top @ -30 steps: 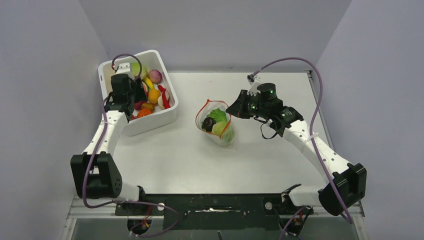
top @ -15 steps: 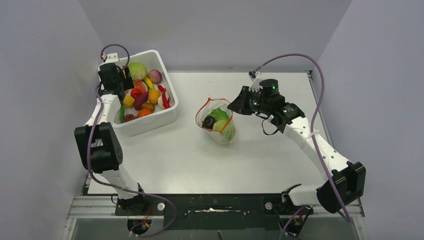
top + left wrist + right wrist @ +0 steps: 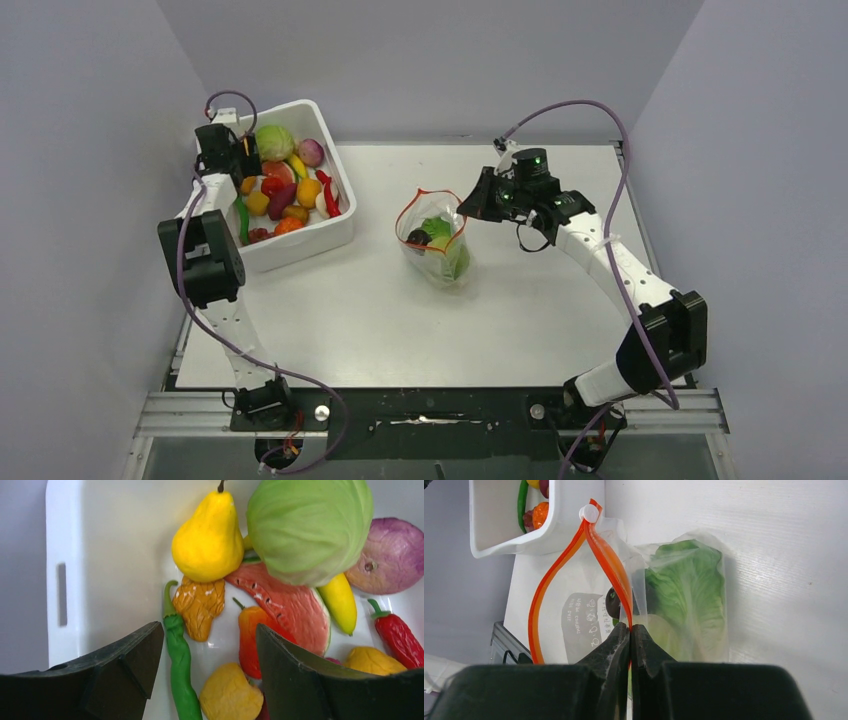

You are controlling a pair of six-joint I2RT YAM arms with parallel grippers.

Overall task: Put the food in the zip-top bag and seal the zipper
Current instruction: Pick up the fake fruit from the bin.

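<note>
Currently I am loading: right claw (image 3: 630,630) clamped on the bag (image 3: 584,615) rim, left claw (image 3: 207,647) apart over the tub (image 3: 100,555), next to take food (image 3: 207,540).

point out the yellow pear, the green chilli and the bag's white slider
yellow pear (image 3: 207,540): left wrist view, on its wide belly
green chilli (image 3: 181,670): left wrist view, middle of its body
white slider (image 3: 589,513): right wrist view, on its round face
</note>
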